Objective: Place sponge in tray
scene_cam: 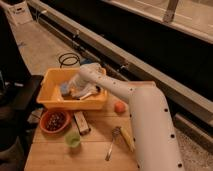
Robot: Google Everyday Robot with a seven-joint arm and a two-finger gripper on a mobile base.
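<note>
inside the yellow tray (pixel 50 102), low over its middle, sits the gripper (pixel 81 92) at the end of the white arm (pixel 145 125), which reaches in from the right over the tray's far right corner. whether it is spread or pinched together i cannot tell, since the wrist blends into pale things lying under it.

just to the left of the gripper, touching or nearly touching it, lies a blue-grey lump that looks to be the sponge (pixel 65 89), down on the tray floor toward the left wall. whether the gripper has hold of it cannot be made out. a pale, crumpled item (pixel 88 95) lies beneath and beside the gripper, and its edges run together with the wrist, so its shape is unclear.

the tray stands at the back left of a wooden table (pixel 95 155). in front of it sits a red bowl (pixel 54 120) with dark contents, and just right of the bowl lies a brown block (pixel 81 122). nearer the front edge stands a small green cup (pixel 73 140). an orange round fruit (pixel 119 107) rests close to the arm, right of the tray. a utensil (pixel 113 142) lies slantwise beside the arm, with a yellowish item (pixel 127 140) partly hidden behind the arm's broad lower section. a black cable coil (pixel 69 59) lies on the floor behind the tray.
</note>
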